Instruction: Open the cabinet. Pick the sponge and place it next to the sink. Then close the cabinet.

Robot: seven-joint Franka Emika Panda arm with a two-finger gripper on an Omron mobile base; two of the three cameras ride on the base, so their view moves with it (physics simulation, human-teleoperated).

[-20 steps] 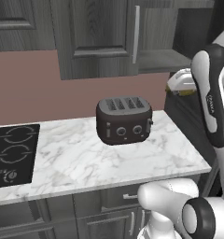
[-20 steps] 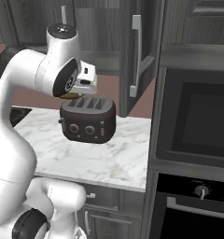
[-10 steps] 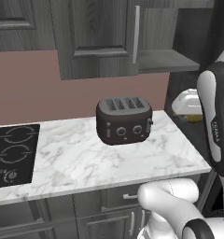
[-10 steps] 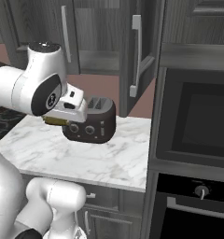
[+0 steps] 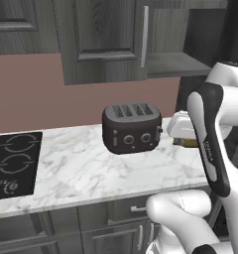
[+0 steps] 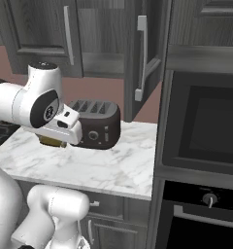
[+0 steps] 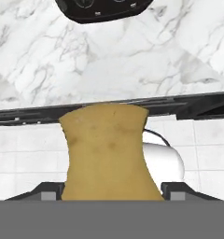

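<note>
Left base view, claw: the gripper [image 5: 185,141] sits low at the right end of the counter [image 5: 86,171], just right of the toaster [image 5: 132,127]; its fingers are mostly hidden behind the white hand.
Left base view, sponge: a sliver of yellowish-olive sponge [image 5: 186,143] shows under the hand, above the counter's right edge.
Left base view, cabinet: the cabinet [image 5: 103,37] hangs above the toaster, one door swung open so its shelf shows at the right; a stovetop [image 5: 14,163] lies at the counter's left end.

Right base view, claw: the hand points right and downward, in front of the toaster's left part.
Right base view, sponge: the sponge pokes out beneath the hand, off the counter surface as far as I can tell.
Right base view, cabinet: the open door stands edge-on above the toaster, bar handle [image 6: 141,58] facing out; an oven [image 6: 203,131] fills the right.

Hand view, claw: the two dark finger tips [image 7: 48,193] flank the sponge at the bottom, clamped against its sides.
Hand view, sponge: the block fills the middle between the tips, with the counter's marble and the toaster's front beyond it.
</note>
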